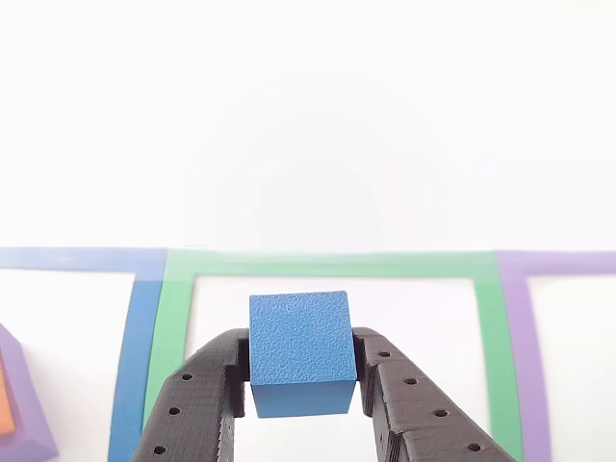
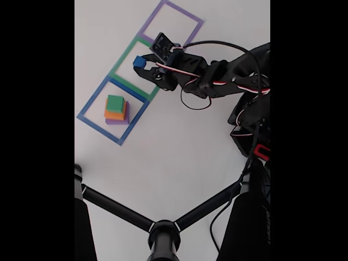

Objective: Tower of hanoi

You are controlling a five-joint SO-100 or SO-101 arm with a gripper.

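My black gripper is shut on the blue cube, one finger pressed against each of its sides. In the other view the cube hangs over the green square outline. The fixed view shows the gripper with the blue cube above the middle, green outline. The green block sits on the orange block, which rests on the purple block, all stacked inside the blue outline. The purple block's corner shows at the lower left of the other view.
An empty purple outline lies beyond the green one in the fixed view. The arm's body and cables reach in from the right. A black tripod-like stand crosses the bottom of the fixed view. The table is white.
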